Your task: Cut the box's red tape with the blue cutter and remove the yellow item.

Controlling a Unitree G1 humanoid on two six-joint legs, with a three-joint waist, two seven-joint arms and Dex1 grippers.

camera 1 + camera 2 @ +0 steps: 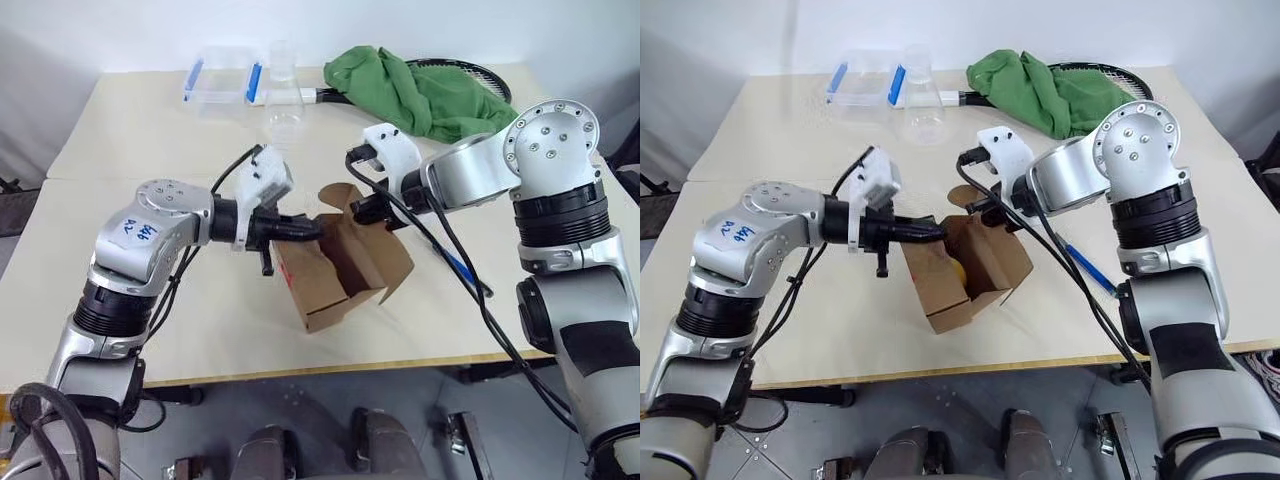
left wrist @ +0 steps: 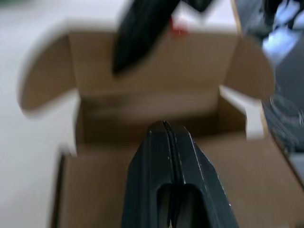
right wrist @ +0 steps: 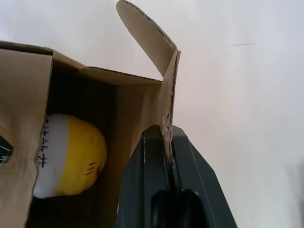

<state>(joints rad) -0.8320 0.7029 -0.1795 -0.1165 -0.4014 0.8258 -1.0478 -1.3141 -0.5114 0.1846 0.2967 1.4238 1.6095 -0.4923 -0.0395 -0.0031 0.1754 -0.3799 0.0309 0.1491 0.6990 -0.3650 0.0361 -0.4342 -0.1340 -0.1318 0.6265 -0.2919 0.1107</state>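
Two grippers: both work at one open carton near the middle of the bench [image 1: 120, 330].
Left gripper [image 1: 312, 229]: fingers pressed together; tip rests on the near wall of the box [image 1: 335, 270], seen in the left wrist view as shut fingers [image 2: 164, 156] lying over the cardboard edge.
Right gripper [image 3: 167, 142]: fingers pinched on the edge of the box's side wall, just below a raised rounded flap [image 3: 145, 33].
Left arm: reaches in from the left, forearm about level, gripper pointing right and slightly down at the box.
Right arm: elbow raised high, forearm angled inward and down toward the box's far side.
Box: one, brown corrugated, flaps open, tilted so its opening faces up and toward the robot.
Red tape [image 2: 178, 31]: one small red patch on the far flap, blurred, and one on the box's left side.
Yellow item [image 3: 78, 156]: one, round, yellow and white with dark stitched marks, lying inside the box at its bottom; also glimpsed in the right eye view [image 1: 958, 270].
Blue cutter [image 1: 1085, 268]: one, slim, lying flat on the bench to the right of the box, partly behind the right arm's cable, apart from both grippers.
Clear plastic container [image 1: 222, 80]: one, blue clips, far side of the bench.
Clear flask [image 1: 284, 105]: one, just beside the container.
Green cloth [image 1: 420, 90]: one, bunched, lying over a racket [image 1: 480, 75] at the far right.
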